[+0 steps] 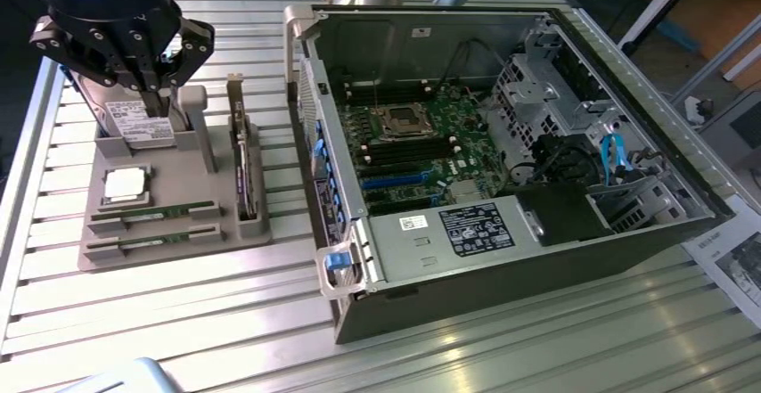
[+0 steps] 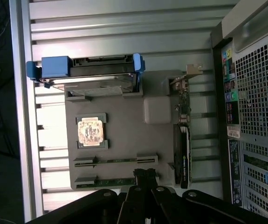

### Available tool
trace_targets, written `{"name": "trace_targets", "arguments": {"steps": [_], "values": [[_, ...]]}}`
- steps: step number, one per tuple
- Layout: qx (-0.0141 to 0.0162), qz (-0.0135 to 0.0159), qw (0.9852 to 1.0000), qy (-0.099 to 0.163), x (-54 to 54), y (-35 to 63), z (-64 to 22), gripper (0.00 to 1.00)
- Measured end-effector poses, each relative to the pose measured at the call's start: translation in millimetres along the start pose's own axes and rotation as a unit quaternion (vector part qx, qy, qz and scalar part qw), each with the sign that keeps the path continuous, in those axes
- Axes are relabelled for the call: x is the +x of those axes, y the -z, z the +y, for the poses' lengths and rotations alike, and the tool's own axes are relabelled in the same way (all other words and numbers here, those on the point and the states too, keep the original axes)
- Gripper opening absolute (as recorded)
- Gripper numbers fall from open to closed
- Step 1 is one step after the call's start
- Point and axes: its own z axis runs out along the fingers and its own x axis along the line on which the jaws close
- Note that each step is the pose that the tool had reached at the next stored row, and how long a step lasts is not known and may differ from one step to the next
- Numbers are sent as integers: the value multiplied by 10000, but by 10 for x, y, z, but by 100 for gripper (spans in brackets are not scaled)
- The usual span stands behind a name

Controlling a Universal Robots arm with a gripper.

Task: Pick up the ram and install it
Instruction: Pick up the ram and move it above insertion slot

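Observation:
Two green ram sticks lie in slots at the front of a grey holder tray [image 1: 178, 175]: one ram stick [image 1: 155, 212] [image 2: 117, 160] and a second ram stick [image 1: 152, 237] [image 2: 108, 180] beside it. My black gripper [image 1: 159, 99] [image 2: 145, 176] hangs well above the tray, over its hard-drive end in the exterior view, shut and holding nothing. In the wrist view its fingertips overlap the end of the second stick. The open computer case [image 1: 500, 233] stands to the exterior view's right, with the motherboard's memory slots [image 1: 411, 152] exposed.
The tray also carries a hard drive [image 1: 137, 126] [image 2: 101, 79] with blue rails, a square processor chip [image 1: 127, 184] [image 2: 92, 131] and a dark card standing on edge [image 1: 244, 175] [image 2: 182, 144]. Everything rests on a slatted metal table [image 1: 178, 322]. Cables and drive cages fill the case's right side.

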Motion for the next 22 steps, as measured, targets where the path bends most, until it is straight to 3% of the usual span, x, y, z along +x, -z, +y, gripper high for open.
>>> {"name": "trace_targets", "arguments": {"steps": [6, 13, 22], "values": [[-2, 8, 9998, 207, 0, -3, -3, 10], [-4, 22, 9985, 543, -1, -10, -7, 10], [-7, 41, 9950, 1001, -1, -22, -14, 10]]}}
